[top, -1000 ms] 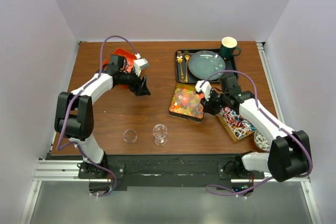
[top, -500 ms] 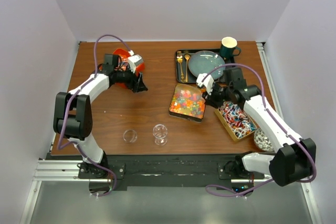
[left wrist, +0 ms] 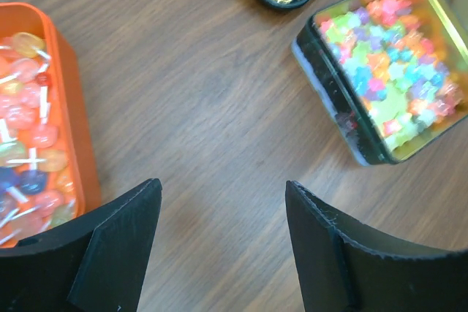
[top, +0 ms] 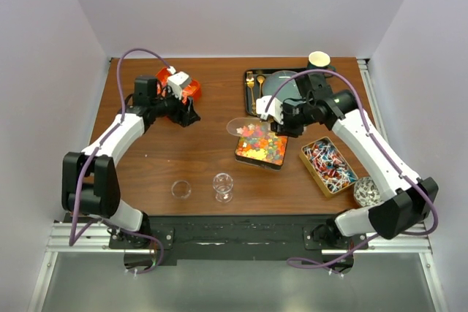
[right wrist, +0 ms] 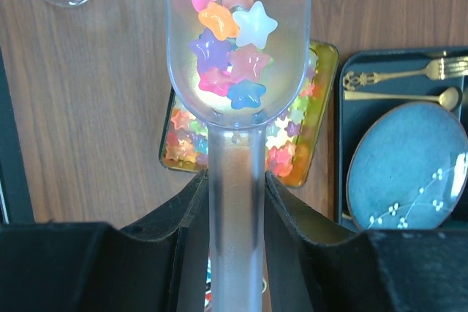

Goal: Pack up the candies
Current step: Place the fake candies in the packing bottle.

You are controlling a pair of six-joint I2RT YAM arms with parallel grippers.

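Gripped the clear scoop (right wrist: 235, 34) by its stem with the right end effector (right wrist: 235, 199), clamped tight on both sides of the handle. Carried a small heap of star-shaped candies (right wrist: 223, 31) in the bowl: pink, orange, purple, blue, pale green. Hung above the gold-rimmed tin (top: 257, 161) of the same stars, clear of its contents, with plenty more in that tin.

Lay with the long axis roughly across the bench (top: 190, 151), handle toward the right arm, open mouth toward the robot's left. Judged the likely target to be the stemmed glass (top: 223, 187) or the small glass cup (top: 180, 190), both at the near edge with nothing visible inside. Placed those glasses leftward of the scoop mouth and nearer the bases, well apart from it. Called, probably, for a swing left and back toward the bases, bowl level so as not to spill.

Showed the left end effector (left wrist: 223, 231) spread wide, holding nothing, just beside the orange tub (left wrist: 77, 115) of lollipops (left wrist: 29, 129) at the far left. Reckoned the loaded scoop nearer the glasses than that open end effector. Found a second tin (top: 316, 175) of wrapped pieces (top: 330, 168) to the right, touched by neither arm.
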